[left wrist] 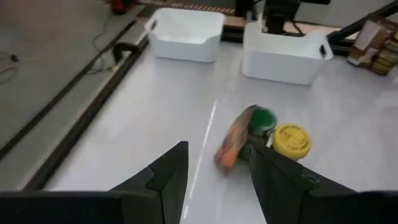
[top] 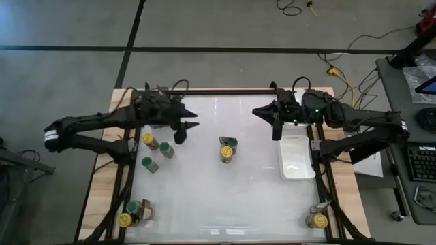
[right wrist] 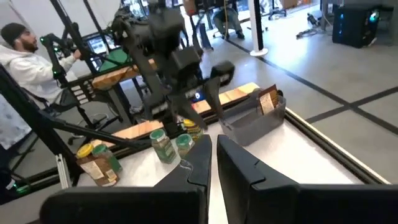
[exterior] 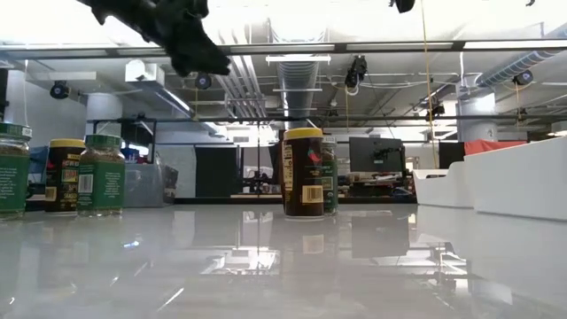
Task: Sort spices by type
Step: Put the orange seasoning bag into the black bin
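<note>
Three spice jars stand at the table's left: one with a yellow lid (top: 148,139) and two with green lids (top: 167,150) (top: 146,163). At mid-table a green-lidded jar (left wrist: 261,121) and a yellow-lidded jar (left wrist: 291,139) stand side by side, upright on their bases. My left gripper (left wrist: 217,186) hangs open above the table between the left group and this pair, with nothing between its fingers. My right gripper (right wrist: 211,163) is shut and empty, held high over the table right of centre, left of the white trays (top: 297,158).
More jars and a brown packet sit at the near-left corner (top: 131,212), and another jar at the near-right corner (top: 317,219). Two white trays (left wrist: 186,32) (left wrist: 283,51) stand at the right. A grey bin with a brown packet in it stands far left. A person (right wrist: 25,56) sits beyond the table.
</note>
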Motion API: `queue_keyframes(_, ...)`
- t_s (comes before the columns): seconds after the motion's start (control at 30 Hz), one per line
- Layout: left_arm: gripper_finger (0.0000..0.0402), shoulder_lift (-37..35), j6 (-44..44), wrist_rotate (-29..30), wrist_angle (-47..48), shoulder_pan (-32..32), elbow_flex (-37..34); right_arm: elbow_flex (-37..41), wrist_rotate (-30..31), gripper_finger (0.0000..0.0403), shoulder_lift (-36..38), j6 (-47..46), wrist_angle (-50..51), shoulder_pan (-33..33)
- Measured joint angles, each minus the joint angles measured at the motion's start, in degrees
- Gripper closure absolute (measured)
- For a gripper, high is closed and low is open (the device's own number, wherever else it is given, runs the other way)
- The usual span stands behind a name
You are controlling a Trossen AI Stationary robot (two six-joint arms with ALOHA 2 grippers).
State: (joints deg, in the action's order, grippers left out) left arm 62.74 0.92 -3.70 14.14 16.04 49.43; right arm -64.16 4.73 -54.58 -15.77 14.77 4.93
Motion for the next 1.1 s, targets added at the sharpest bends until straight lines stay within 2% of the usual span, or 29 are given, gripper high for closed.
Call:
queue_keyframes(0.2, 0.0251, 8.0, -6.8, 0.2, -2.7, -0.4, 0.0, 0.0, 8.5, 0.0385, 2.2, 1.9, 0.0, 0.0)
queue_keyframes(0.47, 0.0223, 18.2, 2.2, -6.3, -7.7, -2.5, 0.0, 0.0, 14.6, 0.0385, 4.9, 1.7, -0.1, 0.0)
queue_keyframes(0.6, 0.0188, 22.6, 5.2, -6.3, -9.7, -2.8, 0.0, 0.0, 14.9, 0.0385, 5.0, 0.2, -0.1, 0.1)
queue_keyframes(0.8, 0.0139, 27.7, 5.8, -4.8, -17.9, -2.7, 0.2, 0.0, 14.8, 0.0385, 4.7, -0.1, 0.0, 0.1)
queue_keyframes(0.93, 0.0134, 31.8, 5.9, -4.8, -18.2, -2.7, 1.7, 0.0, 14.8, 0.0385, 4.6, -0.2, 0.0, 0.1)
queue_keyframes(1.1, 0.0147, 36.5, 6.4, -5.4, -18.3, -2.7, 5.2, 0.0, 14.8, 0.0385, 4.6, -1.0, 0.0, 0.1)
